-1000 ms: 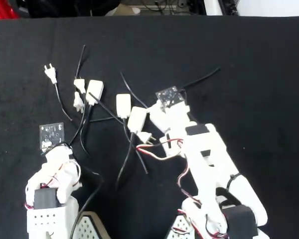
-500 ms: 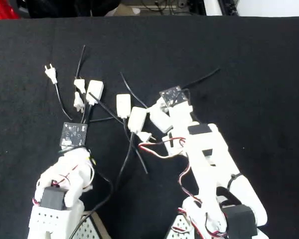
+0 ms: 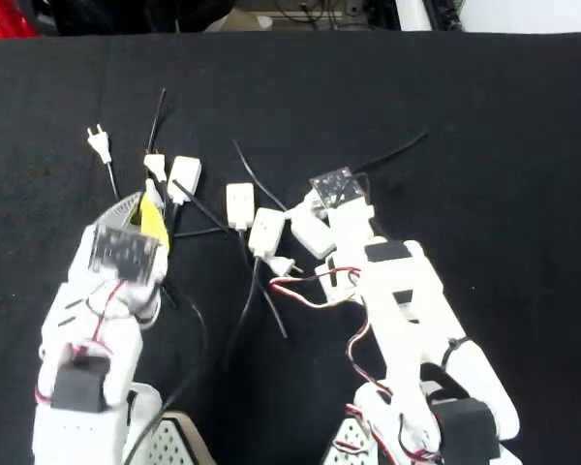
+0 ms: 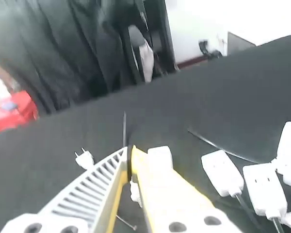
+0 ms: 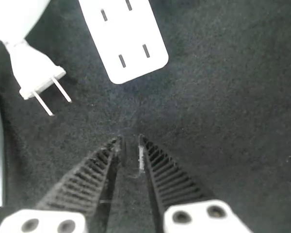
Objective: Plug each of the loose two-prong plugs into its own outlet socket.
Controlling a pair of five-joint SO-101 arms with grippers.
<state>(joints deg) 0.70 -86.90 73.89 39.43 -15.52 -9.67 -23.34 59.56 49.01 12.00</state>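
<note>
Socket block (image 5: 123, 39) is lying slots-up just ahead of the right gripper (image 5: 130, 141), fingers slightly apart, loose plug (image 5: 31, 73) alongside; left gripper (image 4: 128, 151) is hovering, tips touching.

The tablecloth (image 5: 223, 97) is matt black cloth with a fine, fuzzy nap. The outlet socket (image 5: 123, 36) is smooth white plastic with a faint sheen. The plug (image 5: 31, 73) has a white plastic body and bare metal prongs. The right gripper (image 5: 129, 148) is ridged matt plastic.
</note>
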